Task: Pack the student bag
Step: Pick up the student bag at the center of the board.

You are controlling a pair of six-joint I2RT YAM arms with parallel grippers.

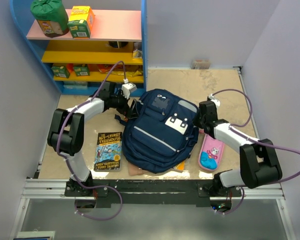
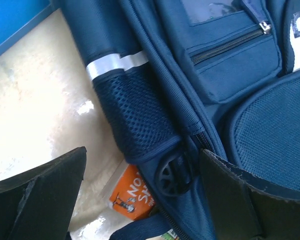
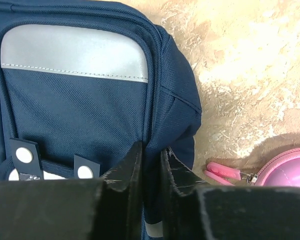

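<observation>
My right claw [image 3: 151, 152] is narrow and it pinches the edge of the blue bag [image 3: 80, 110]. My left claw [image 2: 142, 155] stands wide open over its mesh pocket [image 2: 135, 115].

Orange book [image 2: 132, 197] mostly hidden under bag [image 2: 240, 65], pencil case [image 3: 290, 167] cut off at right wrist view's edge, shelf packets [image 1: 81, 22] too small to read
</observation>
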